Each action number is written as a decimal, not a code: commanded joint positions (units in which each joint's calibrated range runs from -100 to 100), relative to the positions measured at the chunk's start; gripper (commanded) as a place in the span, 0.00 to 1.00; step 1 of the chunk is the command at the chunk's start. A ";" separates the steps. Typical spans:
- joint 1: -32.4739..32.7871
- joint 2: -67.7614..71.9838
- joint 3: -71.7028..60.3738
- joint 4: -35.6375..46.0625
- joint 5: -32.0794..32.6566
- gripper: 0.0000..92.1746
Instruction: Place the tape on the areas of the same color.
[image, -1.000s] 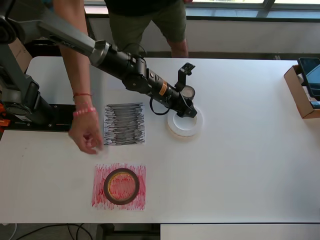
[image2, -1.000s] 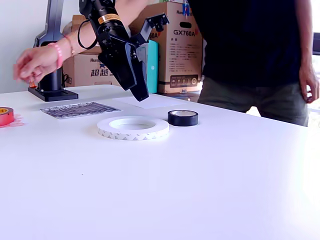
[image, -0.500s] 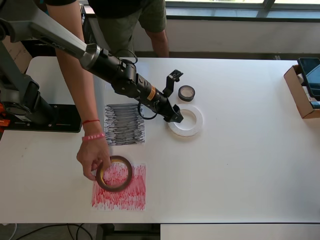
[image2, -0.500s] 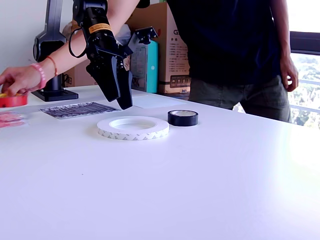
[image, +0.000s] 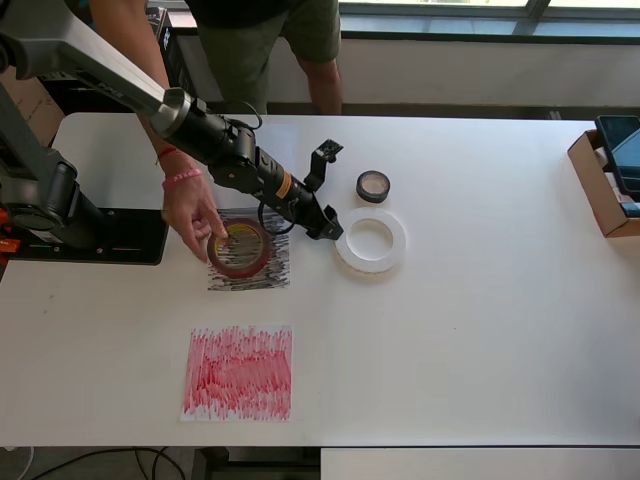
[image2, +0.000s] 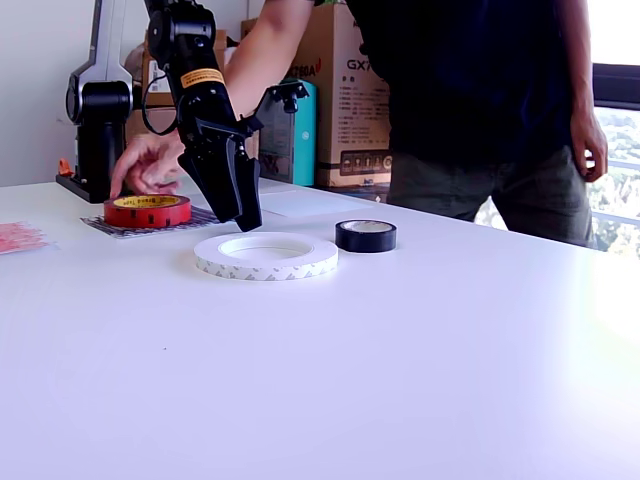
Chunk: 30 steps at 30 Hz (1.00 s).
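Red roll (image: 239, 248) now sits on the black-scribbled sheet (image: 249, 249), a person's hand (image: 192, 212) on its rim. A second ago it lay centred on the red-scribbled sheet (image: 238, 372); half a second ago the hand was lifting it off. Red sheet is now bare. In the exterior view the red roll (image2: 147, 210) rests flat on the black sheet, the hand (image2: 148, 166) just behind it.

Meaning for the task, as a judgement: the one roll that looked correctly matched has been put on the wrong colour. All three rolls now appear to need placing.

End effector (image: 325, 192) has drawn back toward the overhead view's left over the last second, from above the white ring (image: 370, 240) to just beside its left edge, between ring and black sheet. Jaws spread wide, nothing held; both fingers point down near the bench (image: 480, 330), the camera bracket sticks up and away. In the exterior view the end effector (image2: 255, 160) hangs just behind the white ring (image2: 266, 255), lower fingertip close to the bench; I cannot tell if it touches.

Small black roll (image: 373, 186) unmoved, on bare bench just beyond the white ring, near it but apart. The plain white sheet is only faintly seen behind the arm in the exterior view; neither the white ring nor the black roll is on a sheet.
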 joint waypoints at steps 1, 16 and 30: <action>-0.08 0.68 -1.66 0.52 0.49 0.83; -0.32 6.02 -7.29 0.52 0.49 0.83; -1.82 8.17 -7.11 0.60 0.49 0.73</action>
